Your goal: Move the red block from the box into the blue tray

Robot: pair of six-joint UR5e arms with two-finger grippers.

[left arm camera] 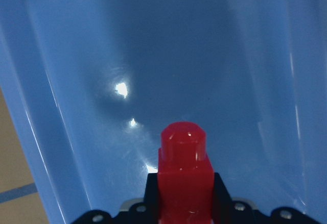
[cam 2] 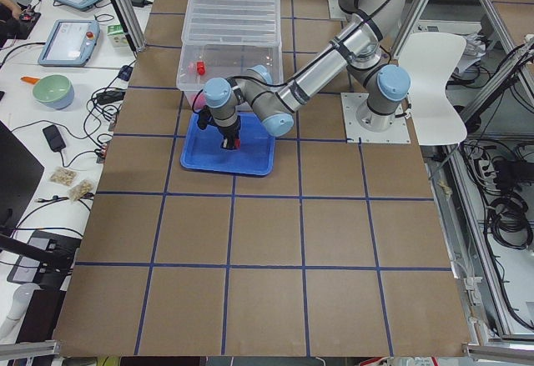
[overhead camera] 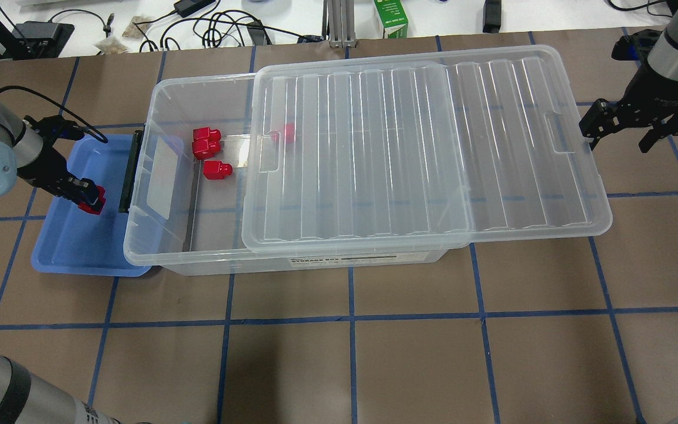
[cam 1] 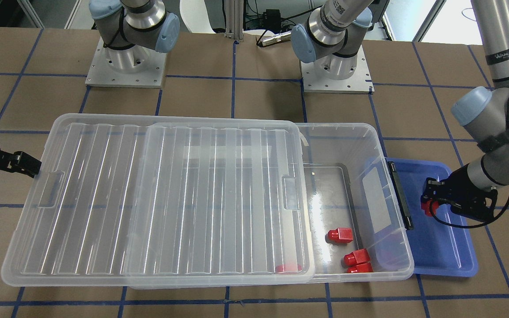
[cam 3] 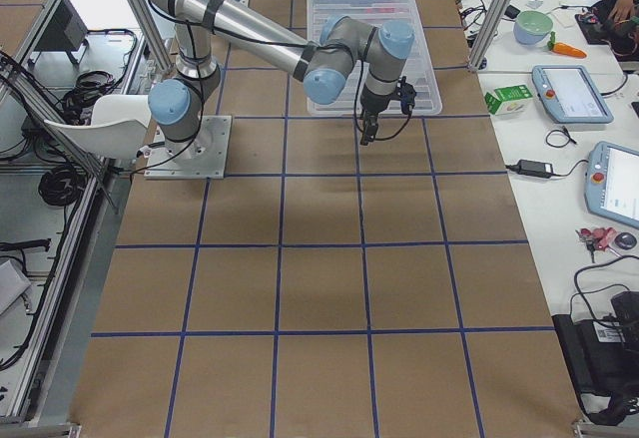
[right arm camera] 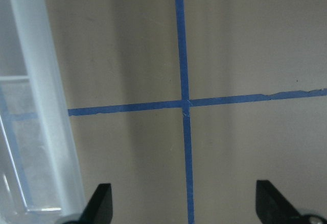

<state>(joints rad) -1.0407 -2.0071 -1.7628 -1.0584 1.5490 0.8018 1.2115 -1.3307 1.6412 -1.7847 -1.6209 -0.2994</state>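
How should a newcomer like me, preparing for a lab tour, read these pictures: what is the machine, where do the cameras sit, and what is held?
Two robot arms are bolted to a table. One camera faces them, one looks over their shoulders, two watch from the table's ends, and one rides each wrist. The left gripper holds a red block over the blue tray. Beside it lies the box, its lid slid partly open, more red blocks inside. The right gripper hangs open, empty.
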